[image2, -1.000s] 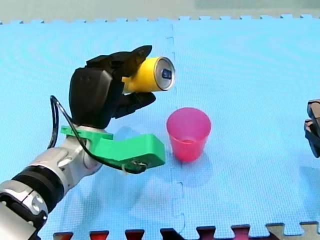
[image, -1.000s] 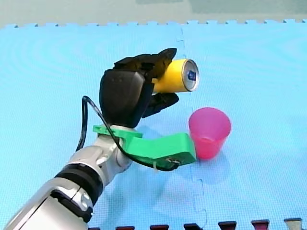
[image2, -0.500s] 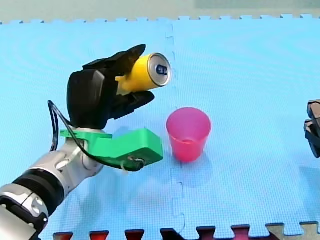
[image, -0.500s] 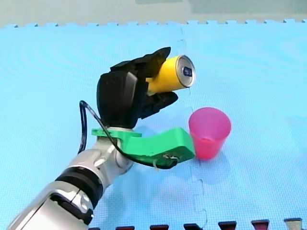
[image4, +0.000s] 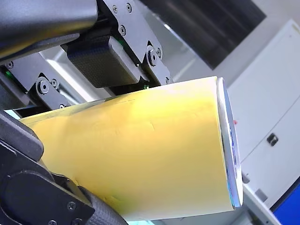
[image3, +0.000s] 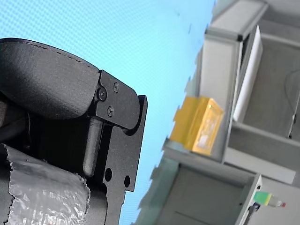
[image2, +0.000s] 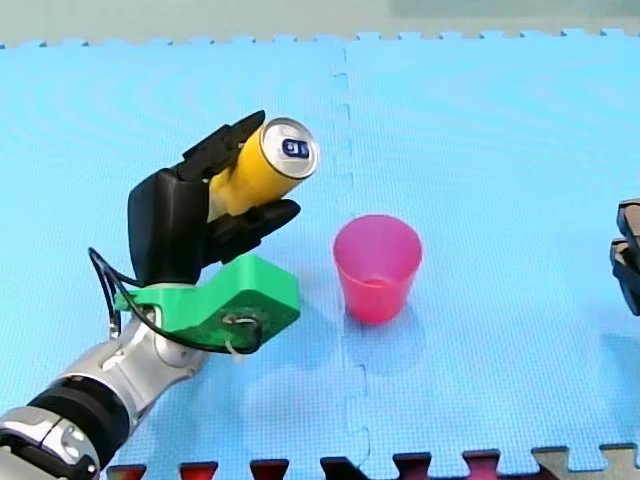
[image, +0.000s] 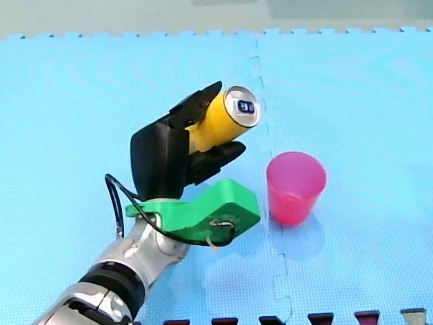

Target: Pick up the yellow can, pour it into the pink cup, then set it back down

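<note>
I see the cup (image: pixel 295 188) standing upright on the mat (image: pixel 365 95), right of centre and just right of the mat's seam (image: pixel 258 61). My left hand (image: pixel 166 162), on the arm from the near left, holds the can (image: pixel 216 125) above the mat. The can is left of the cup and apart from it, tilted with its top up and toward the right. My right hand (image2: pixel 628 255) is at the right edge, well apart from the cup.
</note>
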Robot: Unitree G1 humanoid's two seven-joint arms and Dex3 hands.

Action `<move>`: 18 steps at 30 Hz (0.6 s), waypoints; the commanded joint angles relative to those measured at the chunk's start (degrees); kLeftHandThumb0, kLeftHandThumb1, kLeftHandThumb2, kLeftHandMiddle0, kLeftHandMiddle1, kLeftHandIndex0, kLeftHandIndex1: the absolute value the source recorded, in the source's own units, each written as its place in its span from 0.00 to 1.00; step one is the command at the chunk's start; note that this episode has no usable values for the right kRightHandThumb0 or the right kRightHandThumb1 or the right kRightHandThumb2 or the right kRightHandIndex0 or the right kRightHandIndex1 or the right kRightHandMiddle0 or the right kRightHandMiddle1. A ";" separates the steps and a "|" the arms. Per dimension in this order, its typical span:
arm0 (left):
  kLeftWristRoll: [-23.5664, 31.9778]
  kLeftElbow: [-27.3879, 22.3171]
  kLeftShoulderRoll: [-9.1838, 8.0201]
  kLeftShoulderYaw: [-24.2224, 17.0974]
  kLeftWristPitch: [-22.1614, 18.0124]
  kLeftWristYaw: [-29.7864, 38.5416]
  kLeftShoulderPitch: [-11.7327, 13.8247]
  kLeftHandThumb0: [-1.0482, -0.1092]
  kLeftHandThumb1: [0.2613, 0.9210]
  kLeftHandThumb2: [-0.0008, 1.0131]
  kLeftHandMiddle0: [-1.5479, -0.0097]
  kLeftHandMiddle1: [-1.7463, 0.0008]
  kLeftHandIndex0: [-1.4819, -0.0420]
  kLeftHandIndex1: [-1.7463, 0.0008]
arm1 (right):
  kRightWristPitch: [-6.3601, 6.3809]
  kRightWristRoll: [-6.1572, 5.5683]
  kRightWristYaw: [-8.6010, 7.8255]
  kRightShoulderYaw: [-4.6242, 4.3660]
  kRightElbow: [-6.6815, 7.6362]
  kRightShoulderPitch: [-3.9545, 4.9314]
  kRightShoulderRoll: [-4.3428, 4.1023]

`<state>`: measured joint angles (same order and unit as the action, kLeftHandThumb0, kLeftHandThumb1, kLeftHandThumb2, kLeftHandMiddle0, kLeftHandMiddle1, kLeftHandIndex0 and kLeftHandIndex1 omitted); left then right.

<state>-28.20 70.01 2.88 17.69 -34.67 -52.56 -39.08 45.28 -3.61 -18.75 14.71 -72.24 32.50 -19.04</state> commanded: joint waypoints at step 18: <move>6.99 -9.43 0.54 -5.49 0.63 12.35 7.35 0.65 0.92 0.01 0.16 1.00 0.23 1.00 | -0.12 -0.85 -1.55 0.59 -0.30 0.41 -0.59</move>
<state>-22.65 62.17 3.26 13.30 -34.11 -41.76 -32.35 45.28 -4.19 -20.14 15.07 -72.47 32.69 -19.20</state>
